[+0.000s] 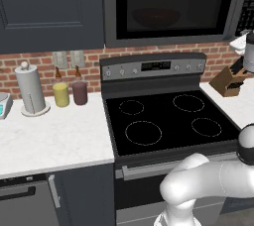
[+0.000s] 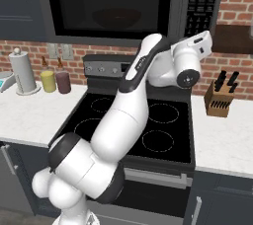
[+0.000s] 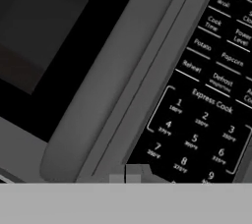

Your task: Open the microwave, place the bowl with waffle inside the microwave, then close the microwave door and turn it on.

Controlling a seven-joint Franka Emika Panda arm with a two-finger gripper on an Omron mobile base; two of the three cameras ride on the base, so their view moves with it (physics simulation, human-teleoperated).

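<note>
We see a dark-gray microwave [image 2: 118,7] with black glass, a reddish-brown bowl [image 2: 116,18] behind it, white keypad lettering [image 3: 211,100], and a red brick wall [image 1: 30,61].

**Microwave above the stove, counters on both sides**

The wide dark-gray box microwave [image 2: 123,7] hangs above the black-topped stove with four rings [image 1: 168,116]. Its black-glass door [image 1: 171,2] is shut, with the round reddish-brown bowl [image 2: 116,18] inside behind the glass. The button panel [image 3: 211,100] sits right of the door, a long vertical handle [image 3: 98,95] between them. The white arm's hand [image 2: 190,58] is raised just before the lower panel. On the pale counter [image 1: 54,136] left of the stove, a paper-towel roll on a stand [image 1: 31,91] stands left of two squat jars [image 1: 70,92] by the brick wall. On the right counter stands a wooden knife block [image 2: 219,95].
</note>
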